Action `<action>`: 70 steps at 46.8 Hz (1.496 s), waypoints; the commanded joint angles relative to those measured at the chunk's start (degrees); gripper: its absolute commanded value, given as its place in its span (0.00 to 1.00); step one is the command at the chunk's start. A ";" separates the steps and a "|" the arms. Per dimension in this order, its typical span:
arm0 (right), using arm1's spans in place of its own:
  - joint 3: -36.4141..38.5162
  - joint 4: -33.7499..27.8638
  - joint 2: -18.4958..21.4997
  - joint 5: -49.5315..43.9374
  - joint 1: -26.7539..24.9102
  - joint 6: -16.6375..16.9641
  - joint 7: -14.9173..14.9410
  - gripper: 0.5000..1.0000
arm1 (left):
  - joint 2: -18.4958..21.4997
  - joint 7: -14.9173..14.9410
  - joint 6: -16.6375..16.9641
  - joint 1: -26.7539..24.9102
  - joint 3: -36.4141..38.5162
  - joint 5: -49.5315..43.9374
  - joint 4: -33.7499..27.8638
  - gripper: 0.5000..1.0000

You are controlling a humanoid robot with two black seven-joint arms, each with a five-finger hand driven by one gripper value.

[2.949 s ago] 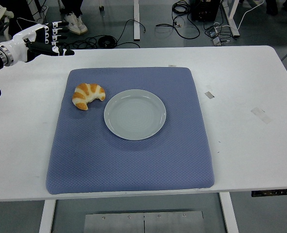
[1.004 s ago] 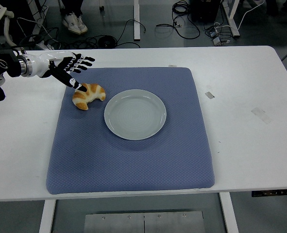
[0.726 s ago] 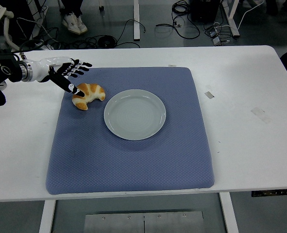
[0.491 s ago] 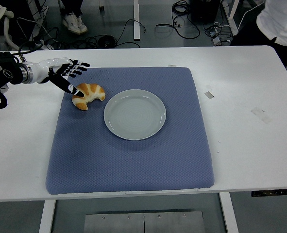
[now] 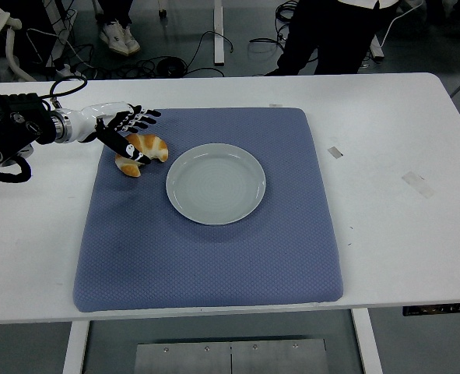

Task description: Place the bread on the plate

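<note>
Left hand (image 5: 127, 131) has moved in since half a second ago — it was just short of the bread (image 5: 142, 153), now it reaches over the bread's 10 o'clock side with the thumb lying across the top of it. Fingers (image 5: 144, 117) are spread and fanned out toward 2 o'clock, not curled; nothing is gripped yet.

Bread hasn't shifted — same spot on the blue mat (image 5: 214, 257), at 9 o'clock of the plate (image 5: 215, 183), near its rim but apart from it. Plate is bare.

Read: contact is just being made, grasp not closed. The hand needs to wrap the fingers around the bread before any lift, then a short carry toward 3 o'clock onto the plate.

Right arm is not in view. A person (image 5: 331, 27) in dark trousers has walked in at 12 o'clock behind the table (image 5: 401, 140).
</note>
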 commanded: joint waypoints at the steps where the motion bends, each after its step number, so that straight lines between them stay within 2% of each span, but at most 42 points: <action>1: -0.02 0.00 0.00 0.00 0.00 0.00 0.00 1.00 | 0.00 -0.01 0.00 0.00 0.03 0.03 -0.08 0.78; 28: -0.02 0.00 0.00 0.00 0.00 0.00 0.00 1.00 | 0.00 -0.01 0.09 0.44 0.20 0.47 0.10 0.76; 41: 0.06 0.00 0.00 0.00 0.00 0.00 0.00 1.00 | -0.09 -0.01 1.14 0.79 0.29 0.64 0.10 0.67; 61: -0.02 0.00 0.00 0.00 0.00 0.00 0.00 1.00 | -0.09 -0.01 1.75 0.88 1.78 0.64 0.10 0.65; 70: -0.02 0.00 0.00 0.00 0.00 0.00 0.00 1.00 | 0.00 -0.09 1.75 0.88 1.78 0.64 0.10 0.48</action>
